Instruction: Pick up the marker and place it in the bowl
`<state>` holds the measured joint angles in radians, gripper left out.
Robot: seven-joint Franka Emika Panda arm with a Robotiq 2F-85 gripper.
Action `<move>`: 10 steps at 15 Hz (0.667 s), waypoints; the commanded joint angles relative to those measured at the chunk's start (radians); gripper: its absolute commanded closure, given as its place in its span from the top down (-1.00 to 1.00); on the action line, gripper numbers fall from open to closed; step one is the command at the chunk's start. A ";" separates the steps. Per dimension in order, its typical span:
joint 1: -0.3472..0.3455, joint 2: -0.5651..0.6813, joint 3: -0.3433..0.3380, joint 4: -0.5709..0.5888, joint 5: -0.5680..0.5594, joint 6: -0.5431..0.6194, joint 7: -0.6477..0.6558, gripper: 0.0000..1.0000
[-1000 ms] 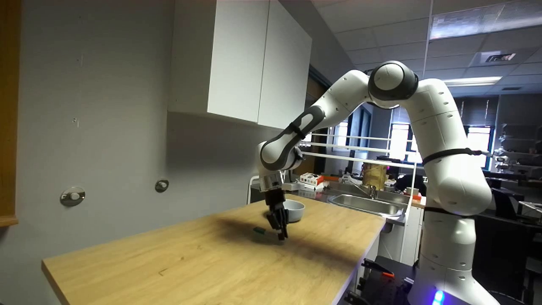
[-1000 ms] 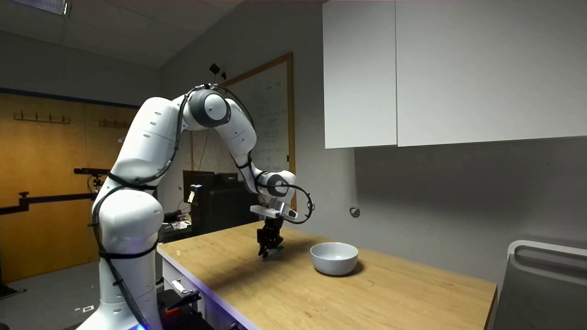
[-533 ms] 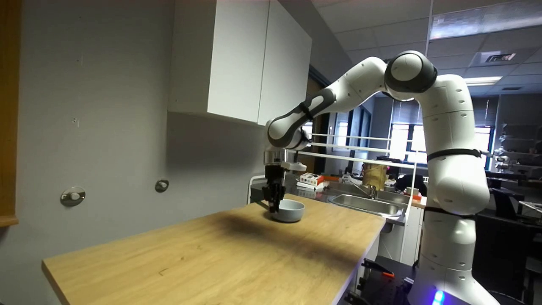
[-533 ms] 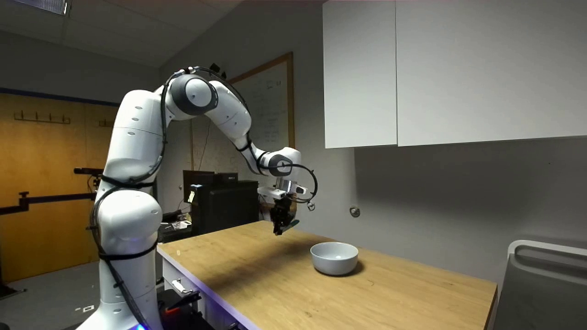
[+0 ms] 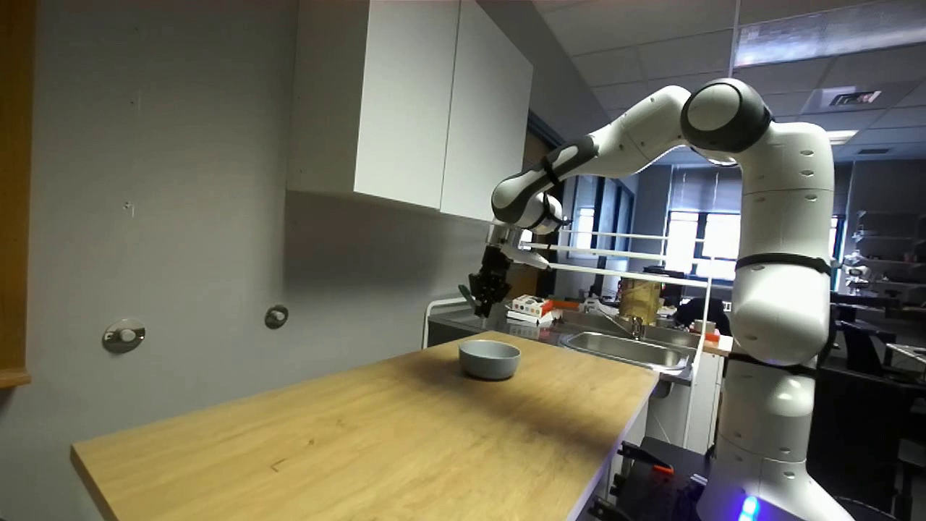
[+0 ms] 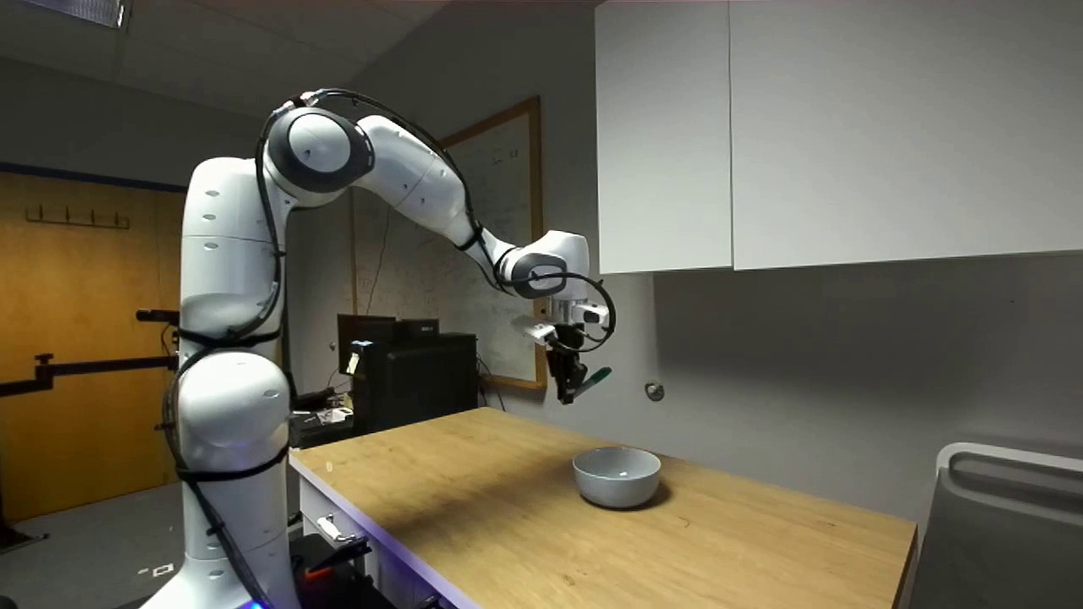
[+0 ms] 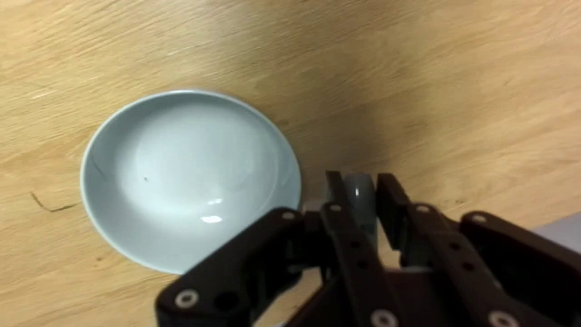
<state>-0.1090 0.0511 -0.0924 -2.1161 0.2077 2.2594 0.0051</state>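
The light grey-white bowl (image 5: pixel 489 366) stands upright on the wooden table; it also shows in an exterior view (image 6: pixel 616 485) and in the wrist view (image 7: pixel 190 154), where its inside holds nothing. My gripper (image 7: pixel 357 181) is shut on the marker (image 7: pixel 361 195), which sits between the two fingers. In both exterior views the gripper (image 5: pixel 480 312) (image 6: pixel 566 397) is well above the table. The marker's green end sticks out tilted upward beside the fingers (image 6: pixel 596 377) (image 5: pixel 465 292). In the wrist view the bowl lies left of the fingertips, which are not over it.
A white wall cabinet (image 5: pixel 441 108) hangs above the back of the table (image 5: pixel 304 441). The wall (image 6: pixel 804 381) runs along the table's back edge. A sink (image 5: pixel 629 351) and a white rail rack (image 5: pixel 615 253) stand beyond the table's far end.
My gripper has risen from the table with the marker in it. It has moved to the right in an exterior view, nearer above the bowl. The bowl has not moved.
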 commanded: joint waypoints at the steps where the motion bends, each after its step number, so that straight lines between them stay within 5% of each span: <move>1: -0.023 0.029 -0.029 0.004 0.009 0.053 0.077 -0.85; 10: -0.066 0.202 -0.056 0.063 0.057 0.034 0.137 -0.84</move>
<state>-0.1628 0.1938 -0.1480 -2.1055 0.2308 2.3158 0.1222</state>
